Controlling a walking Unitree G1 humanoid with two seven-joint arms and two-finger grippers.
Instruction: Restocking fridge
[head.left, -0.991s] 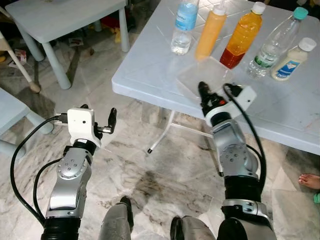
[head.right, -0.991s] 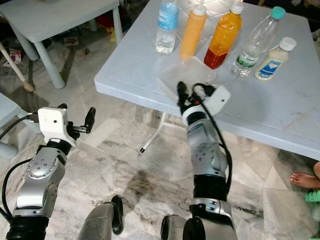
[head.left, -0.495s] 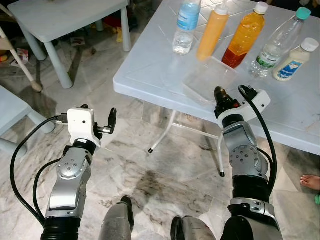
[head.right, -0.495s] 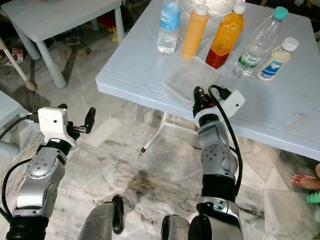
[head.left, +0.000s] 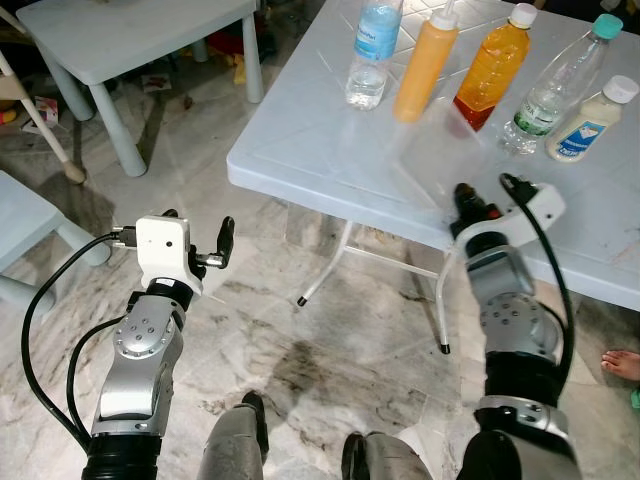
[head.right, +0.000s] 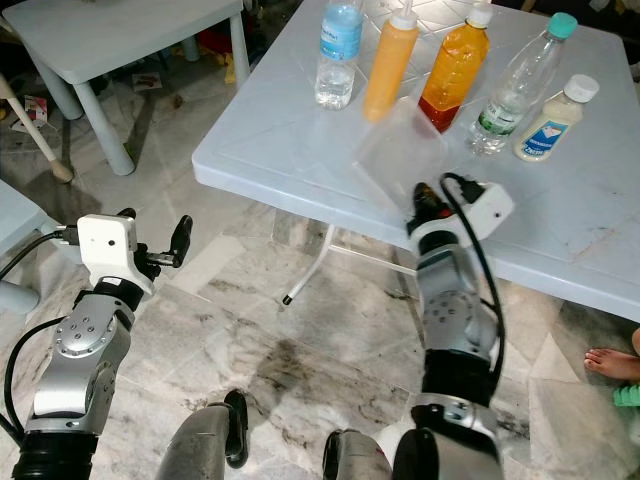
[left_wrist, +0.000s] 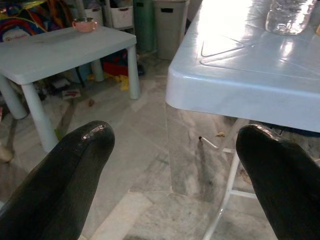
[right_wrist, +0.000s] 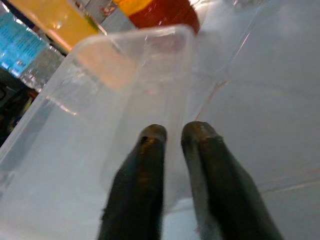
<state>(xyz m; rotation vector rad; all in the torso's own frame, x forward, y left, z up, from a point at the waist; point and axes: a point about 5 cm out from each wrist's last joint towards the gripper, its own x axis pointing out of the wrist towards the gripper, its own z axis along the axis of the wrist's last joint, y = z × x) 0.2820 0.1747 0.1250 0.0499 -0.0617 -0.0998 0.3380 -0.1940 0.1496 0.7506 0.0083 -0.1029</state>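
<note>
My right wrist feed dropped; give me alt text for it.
The right pincer is shut on the rim of a clear tub, tilted above the table. Behind it stand a red-orange bottle and a yellow one.

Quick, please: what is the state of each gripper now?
Left gripper: open, holding nothing.
Right gripper: shut on the clear container.

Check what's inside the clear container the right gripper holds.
The container looks empty; the orange bottles show through its clear walls. The right gripper's fingers cover part of its near wall.
</note>
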